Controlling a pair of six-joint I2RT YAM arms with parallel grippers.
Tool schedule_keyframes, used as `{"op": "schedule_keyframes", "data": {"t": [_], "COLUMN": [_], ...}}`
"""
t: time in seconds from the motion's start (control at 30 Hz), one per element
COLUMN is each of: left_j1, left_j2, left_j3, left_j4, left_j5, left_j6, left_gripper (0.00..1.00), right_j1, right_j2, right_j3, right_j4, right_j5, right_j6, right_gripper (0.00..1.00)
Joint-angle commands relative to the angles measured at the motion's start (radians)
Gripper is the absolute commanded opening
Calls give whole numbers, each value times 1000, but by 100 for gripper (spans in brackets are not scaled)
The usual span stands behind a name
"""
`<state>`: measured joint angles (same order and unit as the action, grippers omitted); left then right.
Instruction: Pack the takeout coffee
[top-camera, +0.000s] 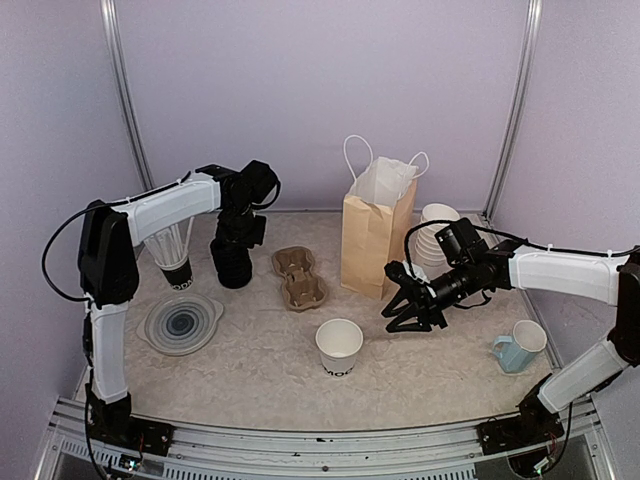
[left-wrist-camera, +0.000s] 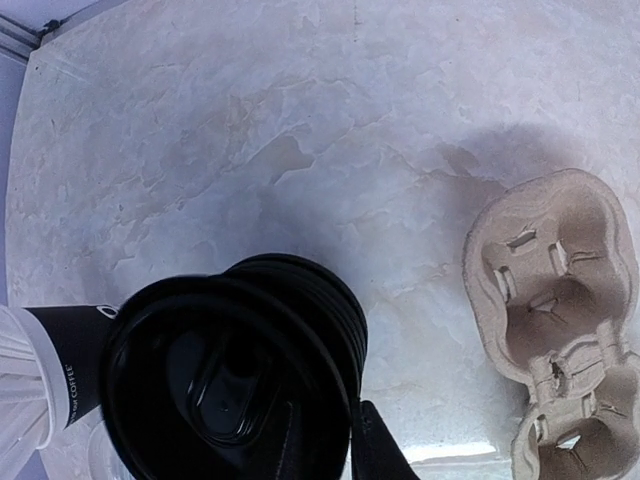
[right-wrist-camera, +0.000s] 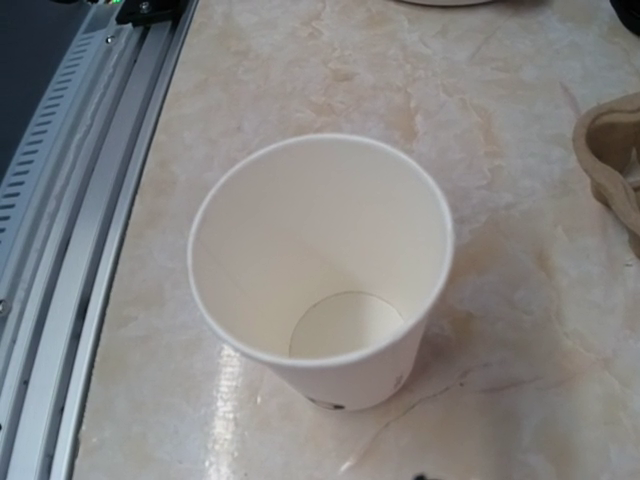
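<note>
Top external feed gives me the full headcount, so here goes.

- One white paper cup (top-camera: 340, 346) with black lettering near its base. It's upright with no lid, and the right wrist feed shows it empty. It sits near the right fingers (top-camera: 403, 299), on their near-edge side, and well apart from the left fingers (top-camera: 233, 247).
- One stack of black lids (top-camera: 232, 268) right under the left fingers. On the left wrist feed a lid fills the bottom of the shot, but I honestly can't tell if those fingers are clamped on it or just sitting around it.
- The right fingers look spread apart with nothing between them.
- One black cup filled with white straws, just left of the left fingers.
- One clear round dish (top-camera: 180, 322), nearer the edge than that.
- One cardboard carrier (top-camera: 299, 278) with two wells, to the right of the left fingers.
- One brown paper bag (top-camera: 372, 235) with white handles, standing open just behind the right fingers.
- One stack of lidless white cups (top-camera: 436, 232) beside the bag.
- One light blue mug (top-camera: 519, 348), off to the right of the right fingers.

The bench (top-camera: 260, 385) is cream, marbled and a bit glossy, with a metal rail (top-camera: 300, 440) along the near edge. The walls (top-camera: 320, 90) are lilac, with two metal poles (top-camera: 125, 90) in the back corners.
</note>
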<state>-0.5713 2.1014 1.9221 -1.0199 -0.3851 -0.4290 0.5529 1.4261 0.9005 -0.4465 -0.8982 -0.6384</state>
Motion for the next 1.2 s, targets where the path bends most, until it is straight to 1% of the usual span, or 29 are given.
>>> {"op": "schedule_keyframes", "data": {"t": [0.0,0.07,0.13,0.27,0.4,0.5,0.63,0.9,0.97,1.07,1.17], "left_j1": [10,9,8,8,11,11,11,11,2,-23,-27], "left_j2": [-10,-7,-10,-11,-8,4,18,33,33,-5,-79], "left_j3": [-13,-16,-17,-9,-14,-13,-12,-7,3,25,22], "left_j4": [20,30,35,25,21,15,6,-8,-10,-9,-30], "left_j5": [16,21,20,10,5,16,17,31,3,-88,-149], "left_j6": [19,19,16,7,7,7,4,11,8,-9,-54], "left_gripper": [13,5,4,16,18,21,22,18,19,23,31], "right_j1": [-7,-6,-7,-6,-6,-6,-7,-7,-7,-6,-6], "right_j2": [5,5,5,6,13,16,14,19,19,20,23], "right_j3": [-3,-3,-4,-6,-5,-3,-5,-3,-3,-3,-2], "right_j4": [-11,-12,-11,-9,-11,-13,-13,-14,-15,-16,-17], "right_j5": [-16,-15,-13,-13,-13,-13,-10,-10,-10,-11,-14], "right_j6": [-8,-9,-9,-11,-14,-16,-18,-19,-19,-20,-20], "right_gripper": [39,39,39,39,39,39,39,39,39,39,39]}}
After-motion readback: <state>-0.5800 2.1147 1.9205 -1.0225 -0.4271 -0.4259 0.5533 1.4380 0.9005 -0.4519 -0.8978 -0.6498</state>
